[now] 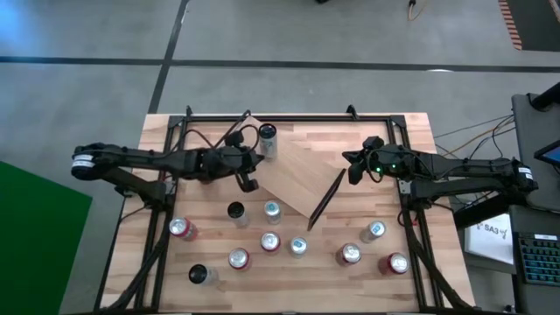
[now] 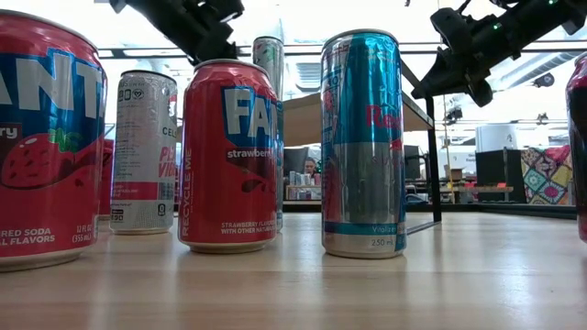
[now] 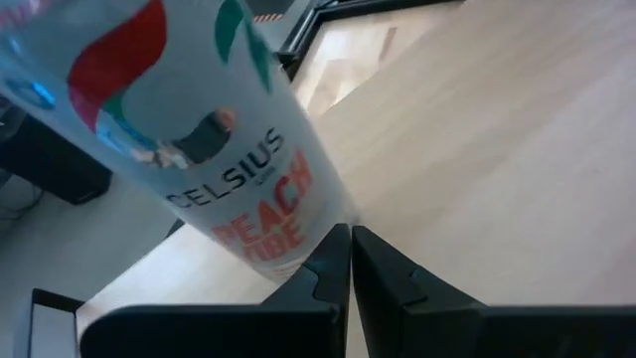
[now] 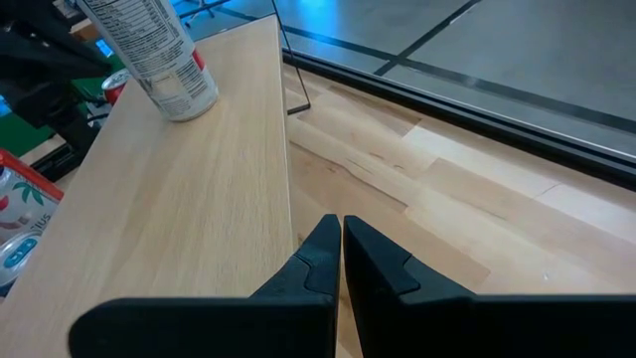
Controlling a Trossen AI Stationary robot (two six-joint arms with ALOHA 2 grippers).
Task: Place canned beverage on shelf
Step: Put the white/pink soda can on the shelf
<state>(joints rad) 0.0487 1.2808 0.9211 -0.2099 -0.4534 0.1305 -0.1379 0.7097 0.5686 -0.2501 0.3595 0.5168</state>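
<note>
The shelf (image 1: pixel 297 179), a light-wood plank with thin black end frames (image 1: pixel 325 199), stands askew in the middle of the table. A white Celsius can (image 1: pixel 267 140) (image 3: pixel 199 149) (image 4: pixel 159 55) stands upright on the plank's far left corner. My left gripper (image 1: pixel 249 179) (image 3: pixel 350 239) is shut, level with the plank, with its tips close beside the can's base. My right gripper (image 1: pixel 353 172) (image 4: pixel 340 227) is shut with nothing in it. It hangs above the table off the shelf's right end. My left gripper's shut fingertips (image 3: pixel 333 249) stand right next to the can's bottom rim (image 3: pixel 288 264), coming from the table's left and slanting down. I cannot tell whether they touch it. The can stands upright on the plank.
Several more cans stand on the table's near half, among them red ones (image 1: pixel 183 229) (image 1: pixel 396 262) and silver ones (image 1: pixel 272 210) (image 1: pixel 374 231). In the low view a red Fanta can (image 2: pixel 227 156) and a blue-silver can (image 2: pixel 362 147) are close. A black frame (image 1: pixel 289 116) edges the table.
</note>
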